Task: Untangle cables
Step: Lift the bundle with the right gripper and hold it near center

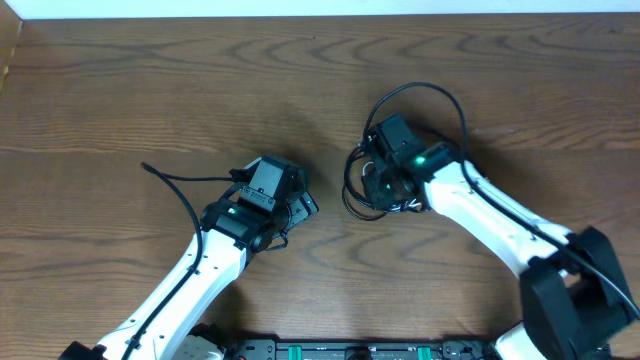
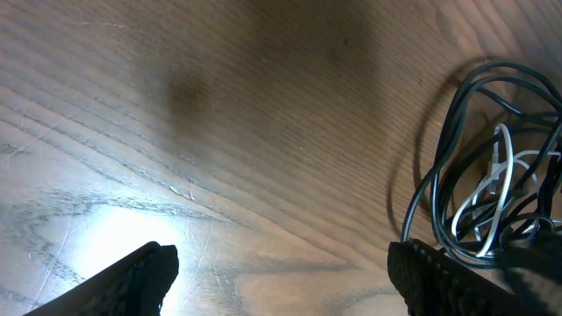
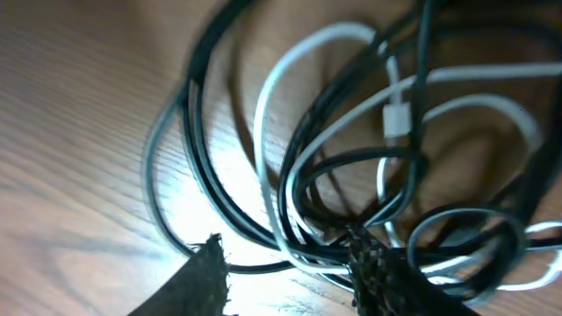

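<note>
Okay, the cables [image 1: 365,200] sit right of centre on the wooden table [image 1: 150,80], in one loose pile directly under the right end effector [image 1: 385,185]. The right wrist view is full of them: several thin black cords [image 3: 198,132] in overlapping loops, with one white cord [image 2: 499,154] threaded through. A small white plug [image 3: 397,116] lies near the middle of the tangle. The cords cross each other many times, and the image is too blurred to trace which goes over which. The right end effector [image 3: 290,272] has its fingers partway apart. The gap is wider than the few strands crossing it, and the fingertips are still above the pile. The left end effector [image 1: 300,205] is just left of the pile, apart from it and pointing toward it. In its own view the left end effector [image 2: 290,281] is spread wide, with only bare table between the tips and nothing held. The same pile shows at that view's right edge [image 2: 474,175], next to the right-hand fingertip [image 2: 439,281]; whether they touch I can't tell. Each wrist shows a green light, the one on the right arm [image 1: 420,160] being the brighter.
</note>
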